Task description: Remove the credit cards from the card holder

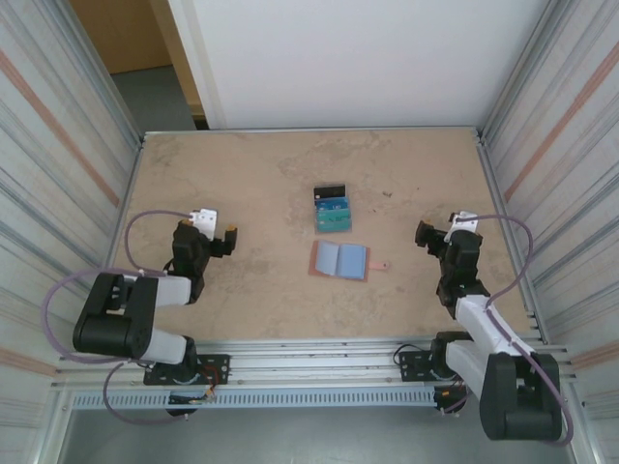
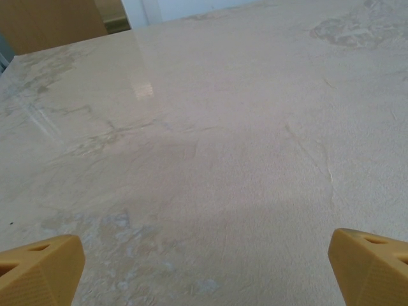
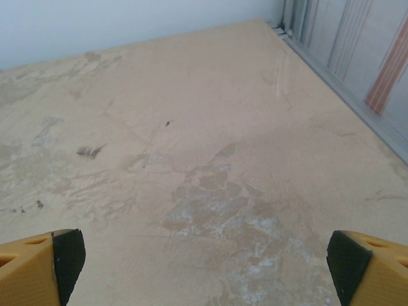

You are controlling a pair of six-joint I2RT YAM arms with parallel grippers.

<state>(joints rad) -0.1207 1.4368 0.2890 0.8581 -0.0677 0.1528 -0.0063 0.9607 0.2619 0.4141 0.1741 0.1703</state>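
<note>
**overhead view:** a mottled beige, stone-look worktop (image 1: 242, 174) walled by ribbed metal panels (image 1: 58, 145). near its middle lies a small salmon folding card holder (image 1: 338, 260), opened flat with its blue-grey inner pockets upward and its small closing tab (image 1: 380, 265) pointing right. just beyond its far edge sit three thin rectangular plastic credit cards (image 1: 332, 208), overlapped in a short row: black farthest, blue in the middle, teal-green nearest. whether any card sits in the pockets is too small to tell. the left claw (image 1: 205, 232) stands well to the left of the card holder and the right claw (image 1: 450, 235) well to the right. at this size their fingers are hard to separate from the dark wrist housings.

**left wrist view:** the left claw (image 2: 204, 268) is released and spread wide. its yellow-orange wedge-shaped fingertips (image 2: 41, 271) are cut off at the lower corners, with faintly glossy worktop (image 2: 223, 127) between them.

**right wrist view:** the right claw (image 3: 204, 264) is likewise released and wide. its fingertips (image 3: 69, 255) are yellow-orange with black pads and cropped at the lower corners. the worktop (image 3: 191, 127) here is stained and patchy, and the ribbed metal panels (image 3: 357, 57) run along the far right.
</note>
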